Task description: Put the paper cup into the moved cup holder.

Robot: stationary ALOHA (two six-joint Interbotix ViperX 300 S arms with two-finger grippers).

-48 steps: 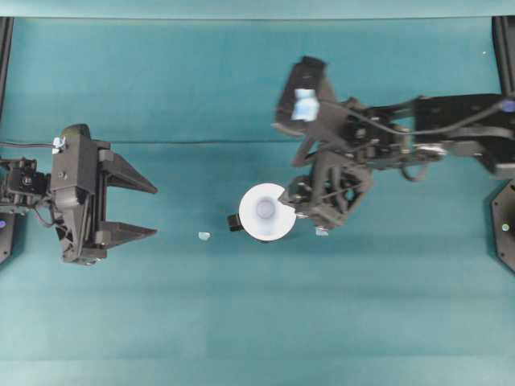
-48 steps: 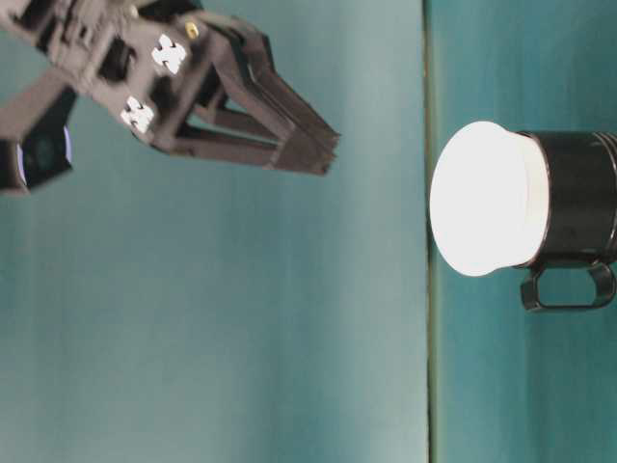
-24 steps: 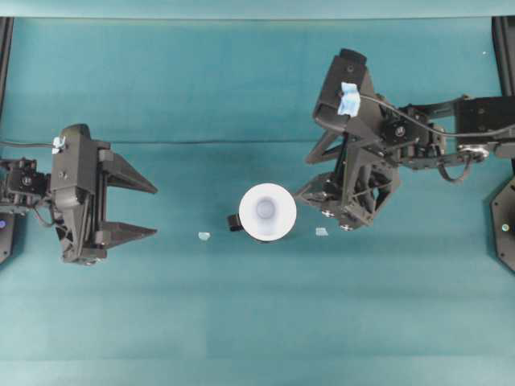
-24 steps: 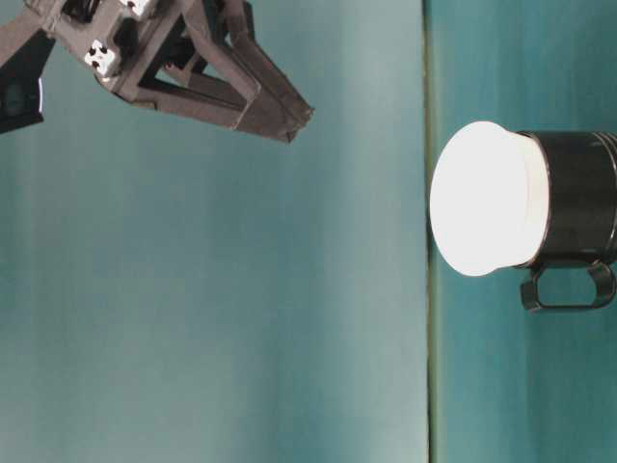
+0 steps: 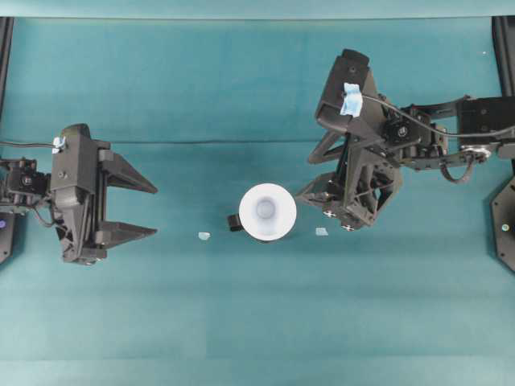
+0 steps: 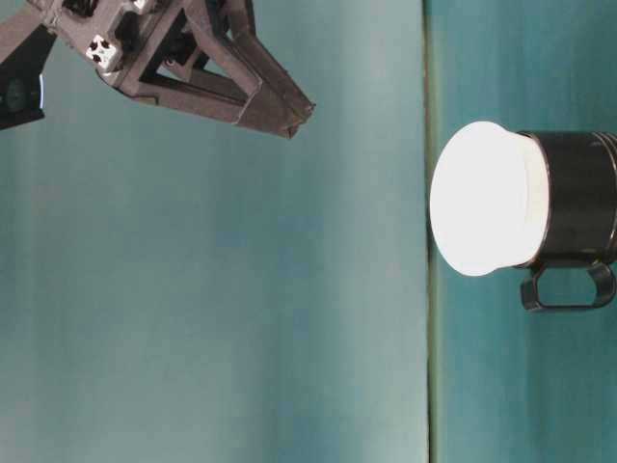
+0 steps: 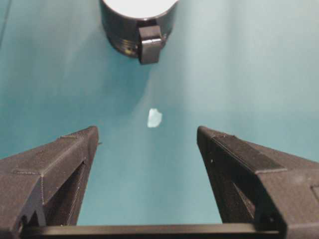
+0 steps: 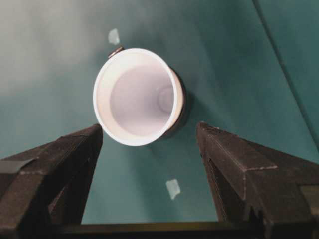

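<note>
Paper cup (image 5: 267,211) sits nested in the cup holder (image 6: 576,228) at table centre. I see both the right gripper (image 5: 338,211) and left gripper (image 5: 129,206) spread wide and empty — risk: a low right-arm move clips the rim, toppling both.

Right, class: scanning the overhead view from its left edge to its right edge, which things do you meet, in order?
left gripper → small pale scrap → cup holder handle → paper cup seated in the holder → second pale scrap → right gripper, overlapping that scrap's span.
</note>
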